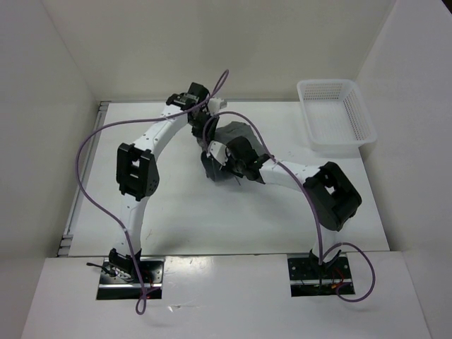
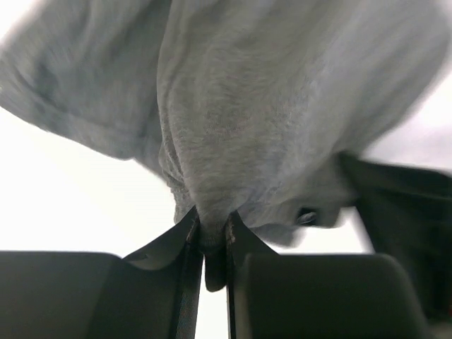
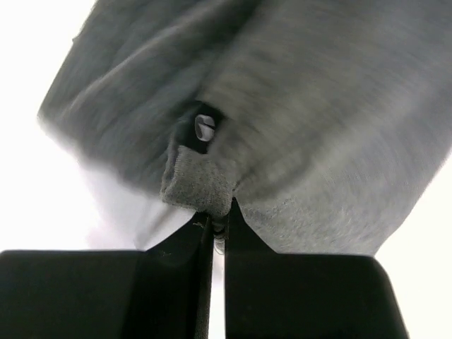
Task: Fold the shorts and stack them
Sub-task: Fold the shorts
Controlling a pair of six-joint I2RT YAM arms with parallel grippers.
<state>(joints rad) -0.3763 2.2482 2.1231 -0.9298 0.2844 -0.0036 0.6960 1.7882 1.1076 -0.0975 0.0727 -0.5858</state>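
Overhead: left arm (image 1: 138, 169) rises from its near-left base, elbow out to the left, forearm angled forward and right, wrist at the far centre of the table (image 1: 212, 226). Right arm (image 1: 332, 194) has its elbow out to the right, and its forearm runs left toward the table centre. The 2 wrists end close together.

Shorts (image 1: 229, 133): a bunched grey heap between the 2 wrists, at the centre to far part of the table, left of the white mesh basket (image 1: 328, 82) and well apart from it. The right wrist covers part of the heap. Whether the cloth rests on the table or hangs just off it cannot be told from here.

Left gripper (image 2: 212, 227): fingers (image 2: 180, 244) drawn nearly together, pinching a gathered fold of grey cloth that bulges out above the tips. In the overhead view it sits at the heap's far-left edge (image 1: 199, 119), position approximate.

Right gripper (image 3: 220, 217): fingers (image 3: 244, 240) pressed together on a thin edge of the shorts, right below a thick rolled hem. A metal eyelet (image 3: 205, 128) shows in the cloth just above that hem. In the overhead view this gripper is near the heap's middle.

Both wrist views are motion-blurred.
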